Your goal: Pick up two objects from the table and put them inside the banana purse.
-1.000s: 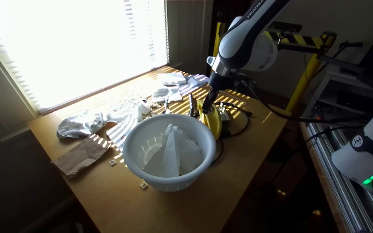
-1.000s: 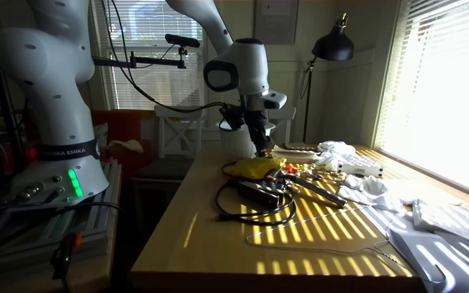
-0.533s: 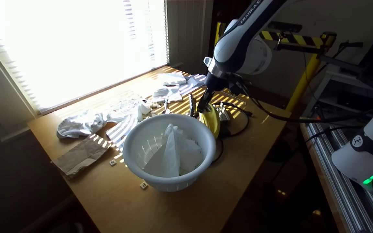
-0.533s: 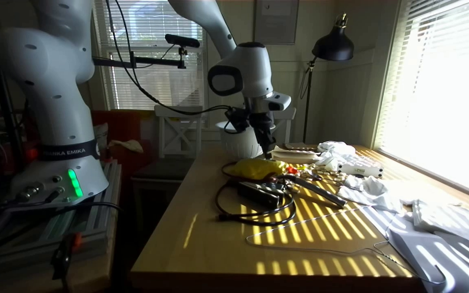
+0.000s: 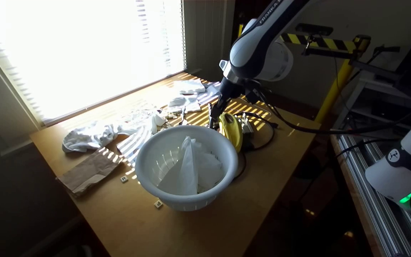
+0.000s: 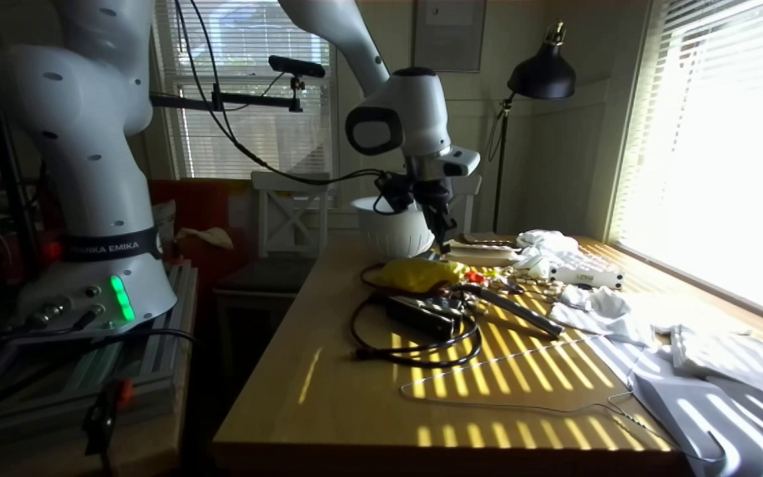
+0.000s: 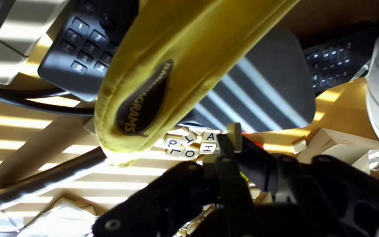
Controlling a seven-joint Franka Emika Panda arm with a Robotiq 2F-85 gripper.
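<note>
Sunlit table (image 6: 335,404): jaws appear closed on a tile (image 7: 235,137), just beside the purse (image 7: 189,65) (inside unseen); depositing it is outstanding, second object unverified.

the end effector (image 5: 213,122) has moved from over the banana purse (image 5: 232,132) to beside it.

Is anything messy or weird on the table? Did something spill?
Yes! The letter tiles look spilled: they lie in a jumble on the table, with their letters turned different ways. The tile marked R and another tile look like strays, sitting apart near the big bowl.
</note>
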